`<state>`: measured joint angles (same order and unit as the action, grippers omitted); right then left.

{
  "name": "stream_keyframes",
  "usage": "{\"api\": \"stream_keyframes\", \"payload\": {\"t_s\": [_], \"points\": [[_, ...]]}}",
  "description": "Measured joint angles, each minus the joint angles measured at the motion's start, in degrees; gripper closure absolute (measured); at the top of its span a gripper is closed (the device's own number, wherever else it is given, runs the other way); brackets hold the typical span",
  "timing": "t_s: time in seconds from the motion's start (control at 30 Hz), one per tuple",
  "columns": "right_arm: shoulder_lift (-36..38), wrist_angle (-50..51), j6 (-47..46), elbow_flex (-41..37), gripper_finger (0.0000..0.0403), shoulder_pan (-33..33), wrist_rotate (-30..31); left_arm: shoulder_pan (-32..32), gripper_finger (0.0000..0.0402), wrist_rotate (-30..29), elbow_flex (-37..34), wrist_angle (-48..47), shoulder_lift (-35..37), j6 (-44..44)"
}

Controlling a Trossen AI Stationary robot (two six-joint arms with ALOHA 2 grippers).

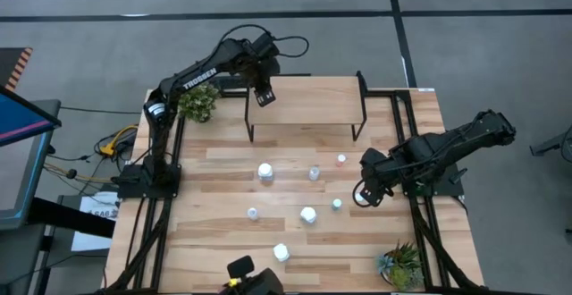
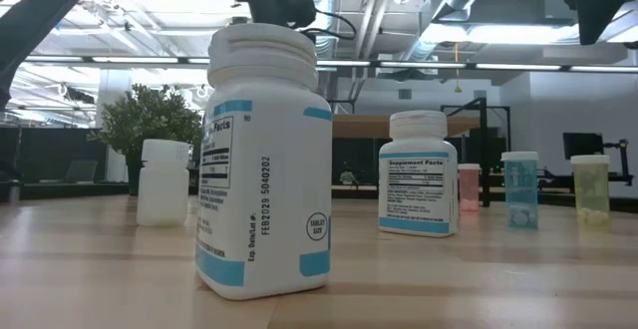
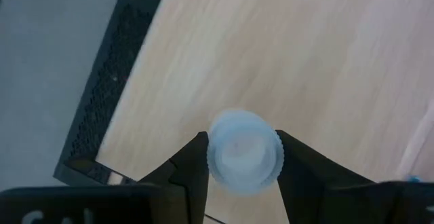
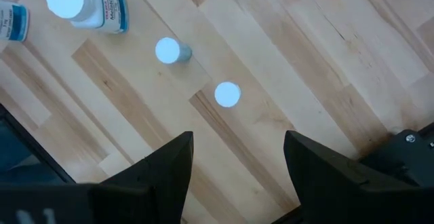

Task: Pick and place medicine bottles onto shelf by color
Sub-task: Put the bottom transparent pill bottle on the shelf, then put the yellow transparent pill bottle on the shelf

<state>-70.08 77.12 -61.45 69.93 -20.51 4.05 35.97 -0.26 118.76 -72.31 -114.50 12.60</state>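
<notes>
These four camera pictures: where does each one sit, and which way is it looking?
High view: above the table, looking straight down; both arms show, the left end effector over the shelf.
Low view: at tabletop height, looking level across at a big white bottle; only bits of dark arms overhead.
Left wrist view: on the left arm, looking down past its fingers, closed on a pale-blue bottle.
Right wrist view: on the right arm; open fingers above the table.
Shared: left wrist and high views both show the shelf top.

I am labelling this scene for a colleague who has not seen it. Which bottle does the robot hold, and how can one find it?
Find the shelf at the table's far edge. Over its left end hangs the left gripper, shut on a small pale-blue bottle. It alone is off the tabletop.
</notes>
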Motion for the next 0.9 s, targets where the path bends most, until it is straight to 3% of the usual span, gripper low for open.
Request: {"api": "stream_keyframes", "payload": {"t_s": [0.63,0.9], "points": [[0.0,0.0,0.4,0.0,0.0148,0.0,-0.2,-0.5,0.0171,-2.0,0.0,-1.0,0.0,0.1],[0.0,0.0,0.4,0.0,0.0148,0.0,-0.2,-2.1,0.0156,-2.1,8.1,-1.2,0.1,1.3]]}}
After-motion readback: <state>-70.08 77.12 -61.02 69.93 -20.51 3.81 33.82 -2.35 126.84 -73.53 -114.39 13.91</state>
